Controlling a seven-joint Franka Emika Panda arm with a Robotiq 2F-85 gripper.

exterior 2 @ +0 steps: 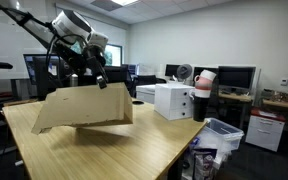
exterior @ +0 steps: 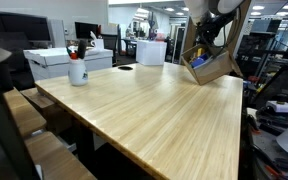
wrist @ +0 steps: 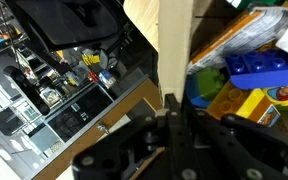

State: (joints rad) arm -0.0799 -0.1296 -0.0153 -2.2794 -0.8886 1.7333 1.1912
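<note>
**Q:** What does the gripper hold, and how?

**A:** Its jaws are drawn narrow, pinching one thin wall of the cardboard box. In both exterior views the box hangs clear above the table, over the table's far end in the first and its near left part in the second, and it is tilted so that one corner dips.

**Q:** What is inside?

**A:** The wrist view shows toy blocks in blue, yellow and green, lying loose against the gripped wall.

**Q:** What could go wrong from here?

**A:** Three risks, as a judgement.
- The whole load hangs from one pinch on one edge, so the wall could bend or slide out between the jaws, and the box would drop onto the table.
- More tilt could let the blocks shift and spill over the low side.
- A swing toward the opposite end of the table could bring the box close to the white mug standing there.

**Q:** Is any writing legible?

**A:** None. One yellow block seems to carry a printed picture, though the view is too blurred to be sure. No brand or label can be read on the box.
</note>
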